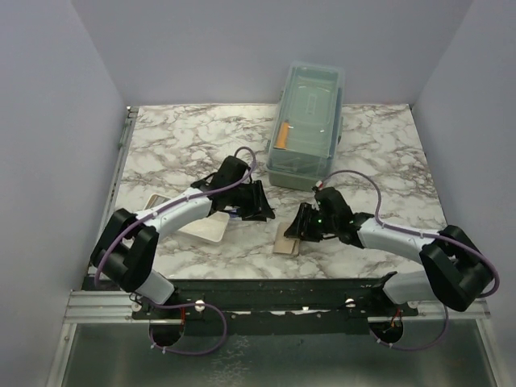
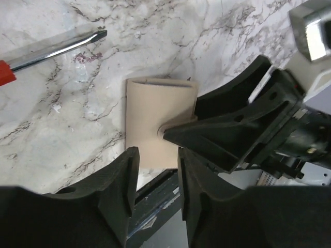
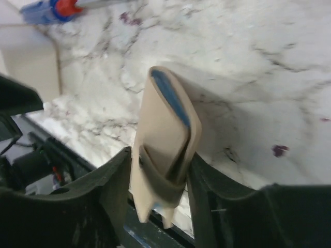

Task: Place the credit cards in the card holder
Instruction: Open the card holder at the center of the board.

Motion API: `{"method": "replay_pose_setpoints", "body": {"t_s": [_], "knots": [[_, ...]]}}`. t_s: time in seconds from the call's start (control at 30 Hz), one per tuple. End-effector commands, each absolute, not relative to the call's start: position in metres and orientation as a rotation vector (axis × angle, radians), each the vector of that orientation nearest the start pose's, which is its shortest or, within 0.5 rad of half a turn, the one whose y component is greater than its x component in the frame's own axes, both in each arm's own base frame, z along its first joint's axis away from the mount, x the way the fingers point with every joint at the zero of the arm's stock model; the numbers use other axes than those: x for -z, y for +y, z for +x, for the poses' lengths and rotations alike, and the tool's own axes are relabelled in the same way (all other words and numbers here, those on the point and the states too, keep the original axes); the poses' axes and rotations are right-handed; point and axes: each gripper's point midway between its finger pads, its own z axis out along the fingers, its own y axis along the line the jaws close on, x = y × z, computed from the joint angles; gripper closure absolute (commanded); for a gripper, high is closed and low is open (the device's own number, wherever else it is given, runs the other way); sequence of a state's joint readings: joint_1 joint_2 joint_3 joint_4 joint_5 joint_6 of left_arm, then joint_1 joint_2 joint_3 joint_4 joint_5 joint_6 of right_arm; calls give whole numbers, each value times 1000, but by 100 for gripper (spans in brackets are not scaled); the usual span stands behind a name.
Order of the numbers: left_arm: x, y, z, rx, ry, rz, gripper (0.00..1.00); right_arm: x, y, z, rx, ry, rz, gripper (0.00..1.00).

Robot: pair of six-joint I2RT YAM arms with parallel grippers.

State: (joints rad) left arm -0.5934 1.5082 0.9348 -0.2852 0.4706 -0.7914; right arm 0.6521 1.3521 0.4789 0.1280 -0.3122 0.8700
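Note:
The card holder (image 1: pixel 287 240), a tan folded wallet with blue lining, sits at the table's near edge. In the right wrist view the card holder (image 3: pixel 165 129) stands edge-on between the fingers of my right gripper (image 3: pixel 158 165), which is partly open around its near end. My left gripper (image 2: pixel 158 155) hovers just left of it, open with nothing between its fingers. From the left wrist the card holder (image 2: pixel 155 116) looks flat, with the right gripper's upper finger (image 2: pixel 207 134) on it. The credit cards are out of view.
A screwdriver (image 2: pixel 57 45) lies left of the wallet, its blue and red handle (image 3: pixel 51 8) further left. A white tray (image 1: pixel 205 229) sits under the left arm, with a tan flat piece (image 1: pixel 157 200) beside it. A clear lidded box (image 1: pixel 308 121) stands at the back, holding an orange stick (image 1: pixel 281 135).

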Motion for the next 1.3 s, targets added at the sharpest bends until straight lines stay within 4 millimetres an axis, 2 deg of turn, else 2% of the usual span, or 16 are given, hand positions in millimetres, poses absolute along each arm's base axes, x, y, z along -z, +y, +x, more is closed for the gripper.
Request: {"method": "replay_pose_setpoints", "body": {"t_s": [0.0, 0.1, 0.2, 0.33, 0.43, 0.53, 0.67, 0.93, 1.07, 1.27], "knots": [[-98, -297, 233, 1129, 2700, -7, 64, -33, 195, 198, -504, 2716, 171, 46], [-89, -303, 230, 1147, 2729, 2, 74, -46, 188, 203, -337, 2688, 144, 35], [-80, -309, 225, 1158, 2757, 10, 82, -50, 191, 196, -197, 2689, 141, 34], [-69, -316, 218, 1201, 2791, 2, 93, -53, 205, 190, -83, 2678, 114, 37], [-63, -322, 212, 1235, 2816, 4, 99, -47, 217, 189, -35, 2681, 93, 46], [-57, -327, 210, 1258, 2834, -5, 100, -40, 225, 191, -17, 2680, 69, 55], [-54, -333, 207, 1294, 2844, -6, 100, -34, 230, 200, -22, 2650, 41, 57], [-58, -339, 203, 1337, 2837, 4, 100, -43, 237, 208, -56, 2609, -6, 55], [-48, -341, 200, 1366, 2871, -36, 100, -45, 240, 211, -99, 2583, -14, 52], [-29, -338, 200, 1308, 2922, -107, 100, -45, 248, 215, -142, 2559, -40, 51]]}}
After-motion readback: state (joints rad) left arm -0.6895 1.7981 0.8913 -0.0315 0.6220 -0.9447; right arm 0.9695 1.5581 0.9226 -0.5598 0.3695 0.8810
